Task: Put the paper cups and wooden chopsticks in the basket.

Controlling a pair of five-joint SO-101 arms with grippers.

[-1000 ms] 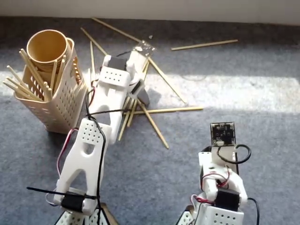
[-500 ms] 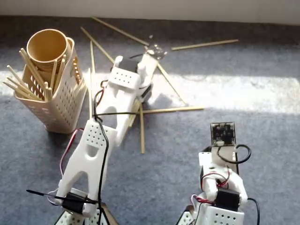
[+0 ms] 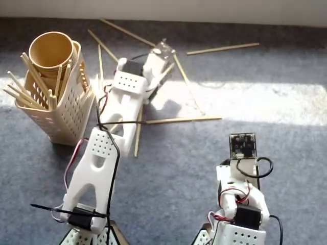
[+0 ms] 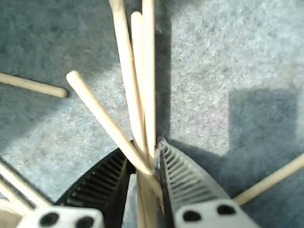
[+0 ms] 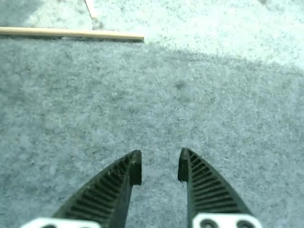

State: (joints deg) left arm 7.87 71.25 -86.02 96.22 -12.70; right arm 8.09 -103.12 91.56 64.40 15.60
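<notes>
Nearest you on the right, your right pincer [image 5: 159,166] hangs just above the grey-carpeted desk [image 3: 286,168]. Its jaws are parted a little with nothing between them (released, in short). Near it, past its tips, a single chopstick [image 5: 71,33] lies flat on the desk, running left to right.

On the near left, your left arm [image 3: 94,168] comes up from the desk's edge and stretches toward the far middle. Your left pincer [image 4: 142,159] is clenched on a bundle of chopsticks [image 4: 142,85]. About three of them run side by side between the jaws and out past the tips, and one more crosses them at a slant, pinched at the same spot. Under the bundle you see the grey desk, part in shade and part in sun.

Left of that arm, toward the far left, the white basket [image 3: 66,120] stands on the desk and looks tilted, with its open top leaning left. A stack of paper cups [image 3: 51,51] sits in it, mouth up, on the far side. A sheaf of basket chopsticks [image 3: 23,92] pokes out of its near-left side (their ends fan out well past the rim).

Farthest from you, loose chopsticks [image 3: 223,49] lie scattered flat on the desk. One is at the far right, and others are angled between the basket and the left arm's far end.
</notes>
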